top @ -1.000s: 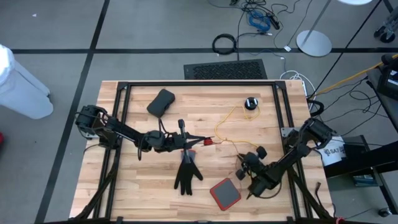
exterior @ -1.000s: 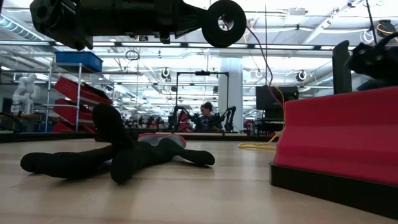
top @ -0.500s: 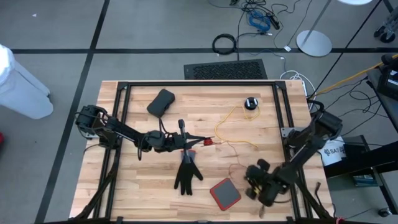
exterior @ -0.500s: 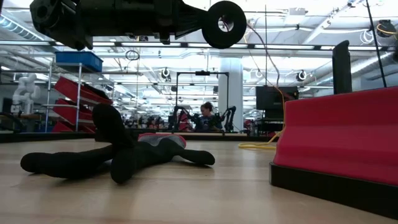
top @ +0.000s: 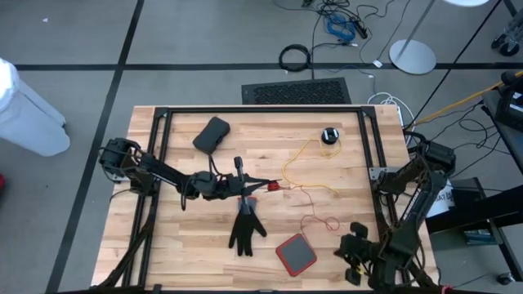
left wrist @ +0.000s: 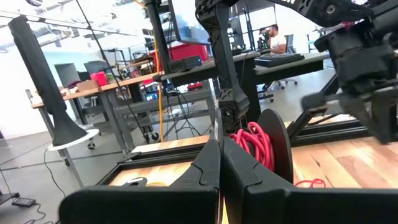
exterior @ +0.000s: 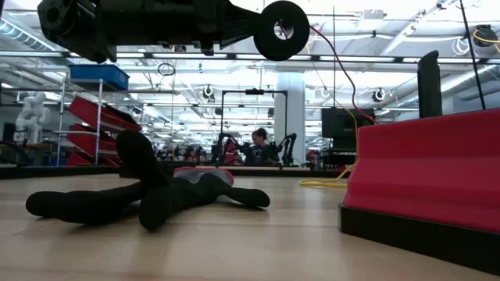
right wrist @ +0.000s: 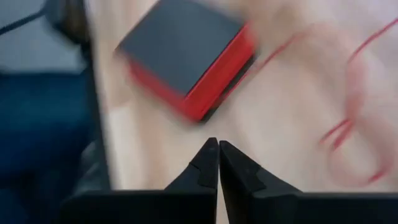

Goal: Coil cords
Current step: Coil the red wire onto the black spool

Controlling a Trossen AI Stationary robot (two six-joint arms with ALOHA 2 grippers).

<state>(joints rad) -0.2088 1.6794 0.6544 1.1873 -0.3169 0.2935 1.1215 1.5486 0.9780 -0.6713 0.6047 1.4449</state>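
From above: yellow cord (top: 306,155) strung across the middle of the wooden desk (top: 270,131), running from a black round puck (top: 329,135) near the far edge to a free end on the desk, still loose and uncoiled; thin red wire (top: 319,220) looped near the red-edged pad (top: 295,254); black glove (top: 246,226) and dark pouch (top: 212,134) lying apart. Left gripper (top: 263,185) at the spool of red wire, fingers together, apparently holding it. Right gripper (top: 353,255) off at the near right corner, clear of the cord, fingers together on nothing. At desk level: glove in front, red-edged pad at right, yellow cord (exterior: 322,183) lying flat beyond. Left wrist: fingers (left wrist: 211,168) pressed together, red wire bundle just beyond. Right wrist: fingers (right wrist: 211,163) shut, empty, over bare wood between pad and red wire (right wrist: 348,140). Likely step: anchoring the spool before winding. Next move probably calls for bringing the right gripper back to the slack and laying it round in loops.
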